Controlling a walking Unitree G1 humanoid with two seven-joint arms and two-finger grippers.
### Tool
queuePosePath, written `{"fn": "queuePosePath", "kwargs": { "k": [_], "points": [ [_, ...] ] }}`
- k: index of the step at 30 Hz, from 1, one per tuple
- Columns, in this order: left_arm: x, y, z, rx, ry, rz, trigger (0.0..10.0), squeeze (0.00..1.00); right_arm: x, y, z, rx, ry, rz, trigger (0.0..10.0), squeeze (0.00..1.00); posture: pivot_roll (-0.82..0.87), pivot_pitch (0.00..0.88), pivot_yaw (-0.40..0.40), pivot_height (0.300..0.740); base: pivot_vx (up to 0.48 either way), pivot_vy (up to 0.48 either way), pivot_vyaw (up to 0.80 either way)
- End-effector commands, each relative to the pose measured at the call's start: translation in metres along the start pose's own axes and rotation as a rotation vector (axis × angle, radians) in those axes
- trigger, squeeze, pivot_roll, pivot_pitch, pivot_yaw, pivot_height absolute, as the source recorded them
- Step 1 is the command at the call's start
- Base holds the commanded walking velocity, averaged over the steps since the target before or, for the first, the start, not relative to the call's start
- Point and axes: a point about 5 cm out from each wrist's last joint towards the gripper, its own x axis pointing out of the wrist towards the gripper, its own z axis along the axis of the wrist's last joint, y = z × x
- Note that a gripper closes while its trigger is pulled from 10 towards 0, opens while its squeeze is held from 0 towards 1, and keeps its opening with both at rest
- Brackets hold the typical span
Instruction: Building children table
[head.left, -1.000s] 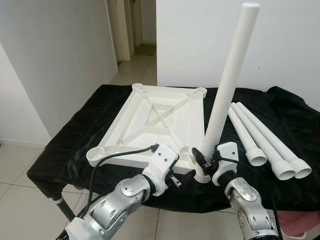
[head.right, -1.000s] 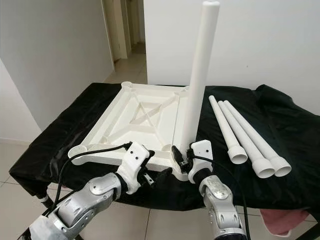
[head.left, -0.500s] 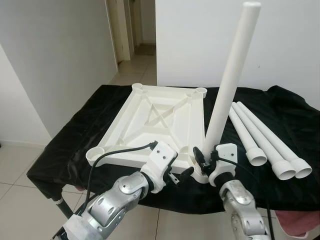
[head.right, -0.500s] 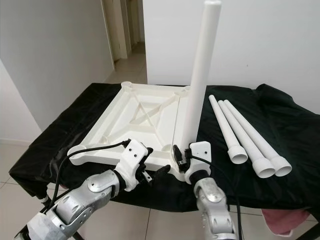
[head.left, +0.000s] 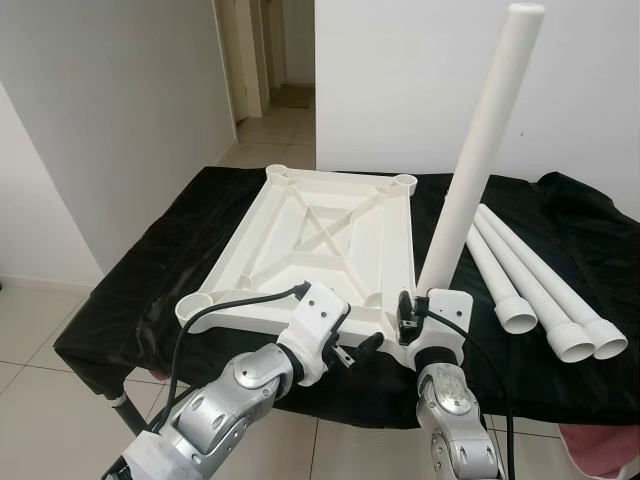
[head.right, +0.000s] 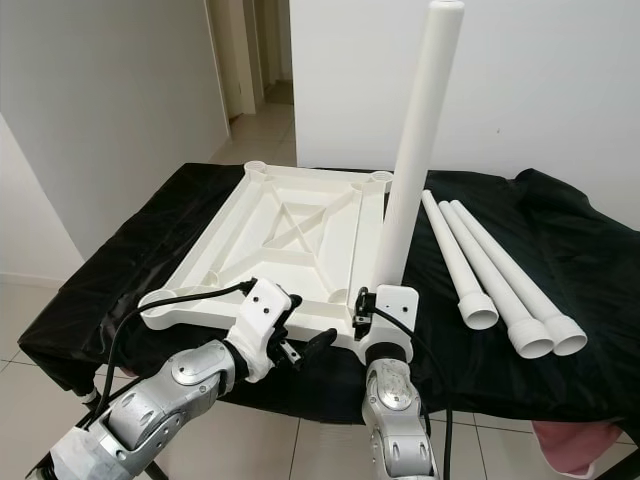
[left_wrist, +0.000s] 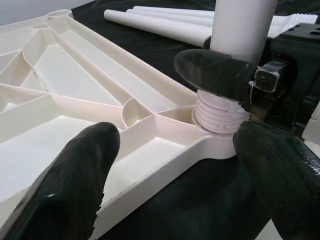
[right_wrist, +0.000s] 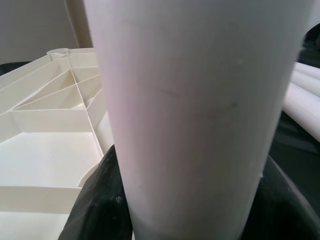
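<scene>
Since a second ago the right gripper (head.left: 412, 322) has swung in front of the upright leg (head.left: 478, 165), its wrist now squarely below the socket, and the leg leans more to the right. Fingers clamped on the leg's base, where its ribbed end sits in the near right corner of the upturned tabletop (head.left: 310, 240). Left gripper (head.left: 355, 348) hovers just beside that corner, fingers (left_wrist: 80, 175) apart, holding nothing. Three spare legs (head.left: 535, 285) lie side by side on the black cloth (head.left: 150, 260).

Bright, even indoor light; blurred wrist-view foregrounds.
</scene>
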Motion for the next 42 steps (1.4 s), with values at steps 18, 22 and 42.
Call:
{"fn": "queuePosePath", "kwargs": {
  "k": [18,22,42],
  "points": [
    [-0.011,0.002,-0.002,0.027,0.016,-0.159,10.0,0.0,0.012,-0.017,0.001,-0.031,0.014,0.392,10.0,0.0,-0.05,0.05,0.021,0.74,0.0,0.0,0.0],
    [-0.008,-0.004,0.0,0.019,0.0,-0.165,10.0,0.0,0.025,-0.023,-0.001,-0.101,0.026,0.514,10.0,0.0,-0.04,0.039,0.006,0.74,0.0,0.0,0.0],
    [-0.006,-0.008,-0.002,0.031,0.002,-0.173,10.0,0.0,0.02,-0.026,-0.015,-0.063,0.085,0.523,10.0,0.0,-0.05,0.019,0.013,0.74,0.0,0.0,0.0]
  ]
}}
